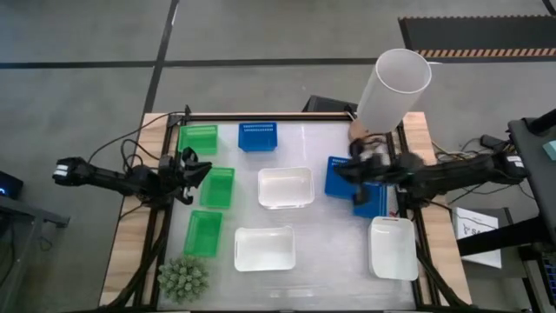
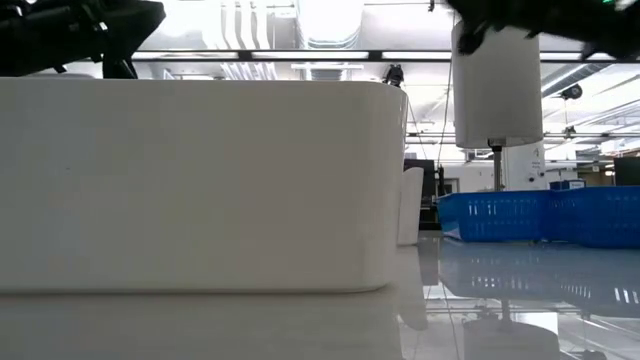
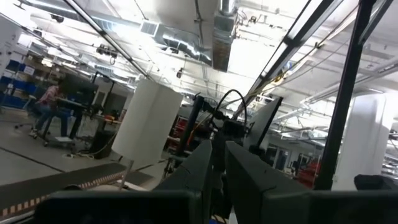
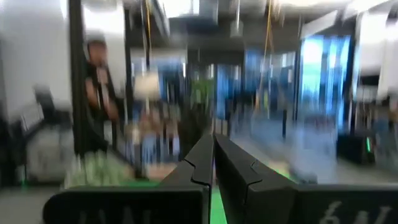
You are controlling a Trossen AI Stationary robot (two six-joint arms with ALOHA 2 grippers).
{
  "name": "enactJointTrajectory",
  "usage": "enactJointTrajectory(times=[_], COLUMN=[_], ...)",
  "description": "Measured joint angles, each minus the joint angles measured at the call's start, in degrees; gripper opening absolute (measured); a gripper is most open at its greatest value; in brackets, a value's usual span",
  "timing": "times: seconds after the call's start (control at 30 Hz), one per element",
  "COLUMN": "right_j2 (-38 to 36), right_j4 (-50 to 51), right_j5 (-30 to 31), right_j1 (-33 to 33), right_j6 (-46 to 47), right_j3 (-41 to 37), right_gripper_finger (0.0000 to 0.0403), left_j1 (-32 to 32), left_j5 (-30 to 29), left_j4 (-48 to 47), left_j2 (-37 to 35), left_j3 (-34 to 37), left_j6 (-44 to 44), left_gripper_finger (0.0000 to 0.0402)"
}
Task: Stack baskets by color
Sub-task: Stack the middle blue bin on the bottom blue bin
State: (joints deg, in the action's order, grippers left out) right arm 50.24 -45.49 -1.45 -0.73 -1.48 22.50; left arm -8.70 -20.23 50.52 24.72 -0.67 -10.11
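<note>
The glossy tabletop carries nine shallow plastic baskets, none stacked, all empty. Three white baskets lie toward the middle and right, three green baskets along the left. One blue basket sits at the far edge; two more are partly hidden under the right gripper, fingers clenched shut, holding nothing. The left gripper hovers between green baskets, fingers nearly closed, empty. A tall white cylinder stands at the far right corner, a spiky plant at the near left.

Overhead camera looks straight down on the surface; a low camera sits close behind a white basket; wrist cameras face the room.
</note>
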Motion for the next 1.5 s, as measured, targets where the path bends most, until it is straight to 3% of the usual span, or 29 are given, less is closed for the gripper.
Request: enactJointTrajectory(times=[0.2,0.43,0.77,0.93,1.1,1.27,1.5], right_j2=[7.65,12.43,16.19,19.51,22.51,24.69,27.99], right_j4=[10.16,32.3,75.67,97.55,104.55,105.03,104.91], right_j5=[-0.04,-0.04,0.36,0.44,0.07,0.24,10.26], right_j1=[0.0,2.96,9.15,10.25,10.56,10.54,10.49], right_j6=[1.5,6.46,17.09,17.12,13.49,10.56,8.38], right_j3=[7.99,16.72,31.51,40.06,43.35,42.57,38.08], right_gripper_finger=[0.0009,0.0009,0.0009,0.0009,0.0012,0.0047,0.0131], left_j1=[0.01,-0.01,0.01,0.01,0.01,0.01,0.01], left_j5=[0.0,0.02,0.02,0.13,0.17,0.21,0.19], left_j4=[0.03,1.13,3.42,2.99,2.96,3.03,3.02], left_j2=[-0.52,-1.33,-3.56,-4.27,-4.08,-3.47,-3.51], left_j3=[0.0,-0.02,-0.07,0.11,0.11,0.15,0.17], left_j6=[0.0,0.0,0.07,0.07,0.07,0.07,0.26], left_gripper_finger=[0.0028,0.0028,0.0028,0.0028,0.0028,0.0028,0.0028])
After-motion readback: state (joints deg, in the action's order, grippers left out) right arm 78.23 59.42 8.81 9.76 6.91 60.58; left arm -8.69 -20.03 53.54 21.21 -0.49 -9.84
